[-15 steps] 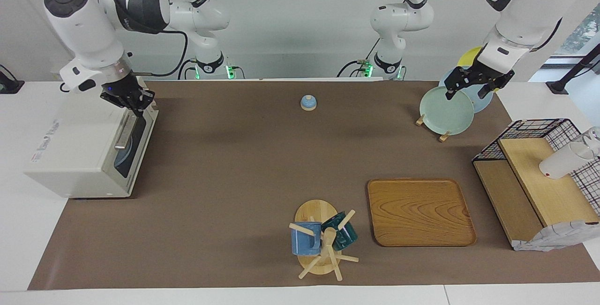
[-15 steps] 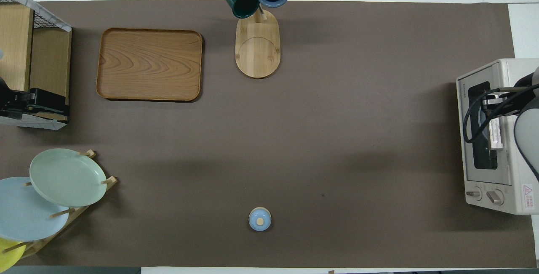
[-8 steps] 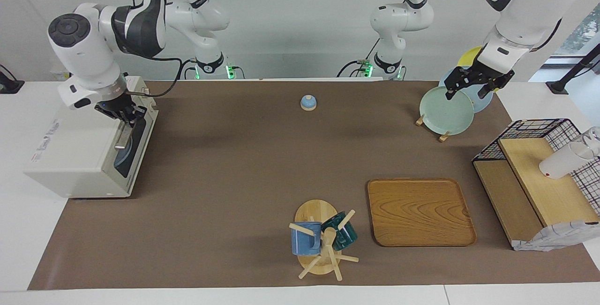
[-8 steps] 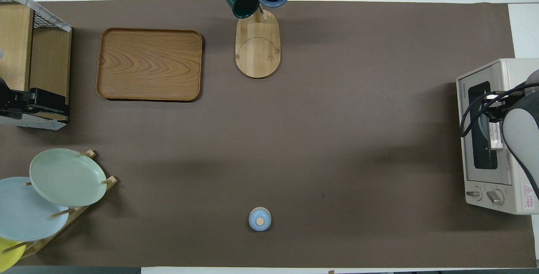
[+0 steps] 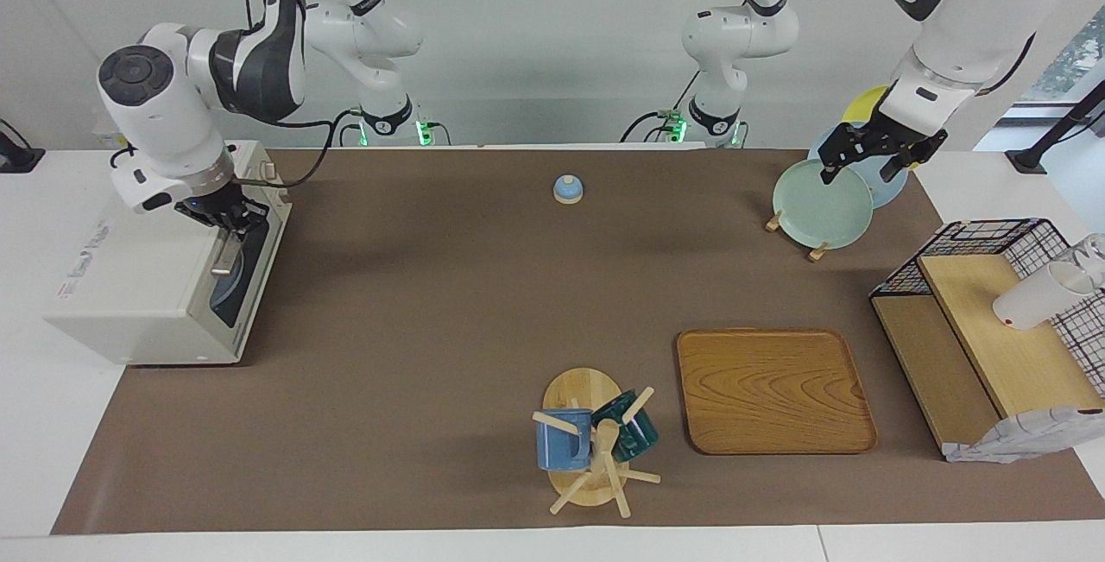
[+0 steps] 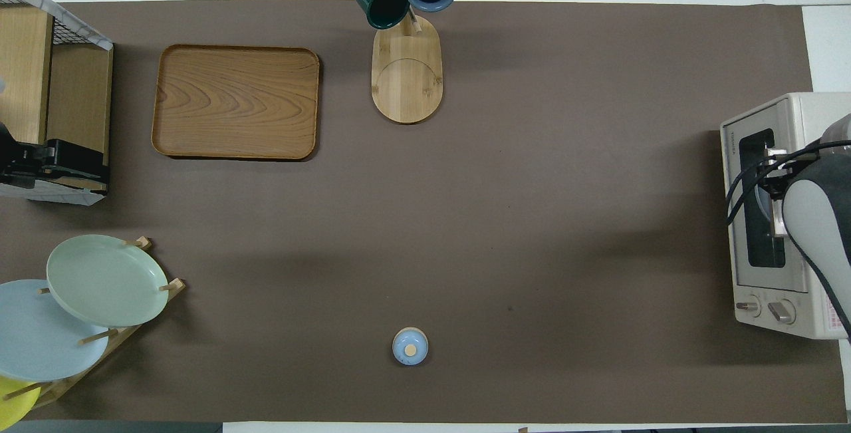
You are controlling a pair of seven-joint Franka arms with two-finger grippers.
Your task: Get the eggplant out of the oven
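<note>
- Facing view: the oven (image 5: pixel 147 286) stands at the right arm's end of the table, its door shut, so the eggplant, presumably inside, cannot be seen.
- Right gripper (image 5: pixel 226 218), fingers pressed together, sits at the upper end of the silver handle (image 5: pixel 229 249); whether it touches the bar or is hooked around it cannot be told.
- Overhead view: the handle's long axis runs nearer-to-farther from the robots along the door's top edge, and the gripper (image 6: pixel 773 177) lies over the end farther from the robots.
- Judged relation: the door faces the table's middle and probably swings down that way, so the pull should go outward and down, across the bar's axis.
- Left gripper (image 5: pixel 876 152) waits with fingers spread above the near end of the wooden shelf, at the left arm's end; the right arm is plainly the nearer.
</note>
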